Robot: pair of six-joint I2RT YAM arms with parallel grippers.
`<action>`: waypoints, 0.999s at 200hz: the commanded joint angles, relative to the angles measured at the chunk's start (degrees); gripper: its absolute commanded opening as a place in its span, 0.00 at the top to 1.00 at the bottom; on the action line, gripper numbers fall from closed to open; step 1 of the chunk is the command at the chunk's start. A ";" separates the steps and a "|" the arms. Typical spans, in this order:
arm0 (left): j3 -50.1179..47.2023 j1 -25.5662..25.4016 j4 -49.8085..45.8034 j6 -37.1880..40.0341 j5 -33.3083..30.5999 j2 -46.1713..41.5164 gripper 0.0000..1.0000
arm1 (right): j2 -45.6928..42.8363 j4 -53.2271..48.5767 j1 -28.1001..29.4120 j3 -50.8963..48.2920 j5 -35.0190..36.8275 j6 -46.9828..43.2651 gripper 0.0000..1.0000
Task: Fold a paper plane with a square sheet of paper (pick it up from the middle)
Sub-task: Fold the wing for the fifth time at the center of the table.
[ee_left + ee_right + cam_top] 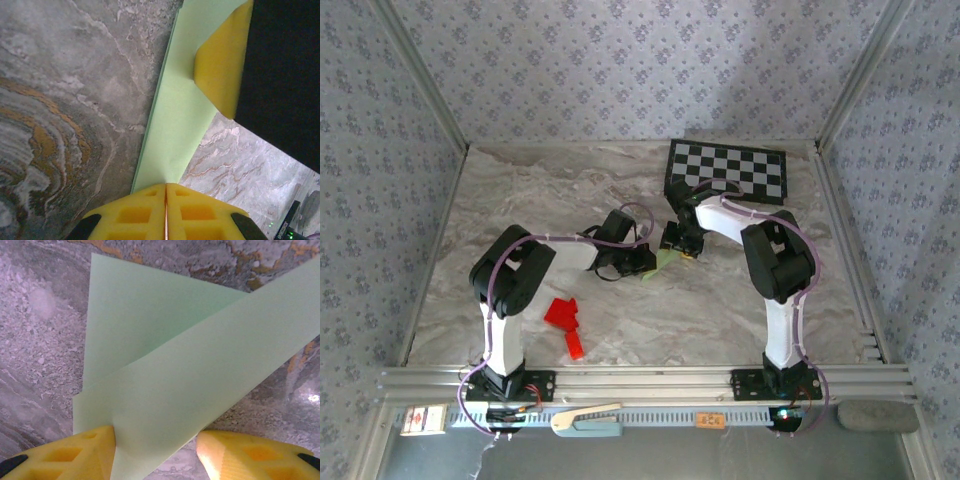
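Your left jaws are shut tight, yellow left fingers (135, 215) pressed flat together and pinching one narrow tip of the sheet of paper (180, 110). From that pinch the pale green sheet runs straight out ahead of the jaws as a long tapering strip, lying low over the surface (75, 100).

At the far end of that strip, one right finger (220, 65) sits on top of the paper. Your right jaws stand about half open, right fingers (75, 455) apart with the sheet (200, 390) passing between them. One finger touches the paper's edge. Can't tell if the other does, so call it straddling, not clamping.

Just ahead of the right jaws you see two layers: a broad band folded over a triangular flap, one sharp diagonal edge.

From above, both jaws meet mid-surface with the green paper (664, 262) between them. The red paper shape (565, 320) lies well behind the left jaws, towards that arm's base. The checkerboard (728, 170) lies beyond the right jaws, at the far side.

Progress, judged: the sheet is folded at least once and narrowed, so the early folds look done. It isn't a dart yet. No clean symmetric point or centre crease shows. Left to do, probably: matching folds, pressing creases, closing along the centre.
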 commanded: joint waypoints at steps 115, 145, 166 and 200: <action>2.50 0.60 -4.85 -1.99 -1.91 3.20 0.94 | 8.55 -0.83 0.58 -4.30 2.22 -0.23 0.46; 2.55 0.61 -6.12 -2.47 -2.54 3.20 0.95 | 7.13 -1.20 0.49 -3.90 1.48 -0.49 0.46; 2.52 0.68 -7.36 -2.49 -2.97 3.22 0.96 | 3.68 -1.74 0.01 -3.00 0.09 -1.22 0.46; 2.19 0.69 -7.97 -2.51 -3.00 3.23 0.97 | -5.67 -1.29 -1.54 -1.72 -2.97 -3.68 0.40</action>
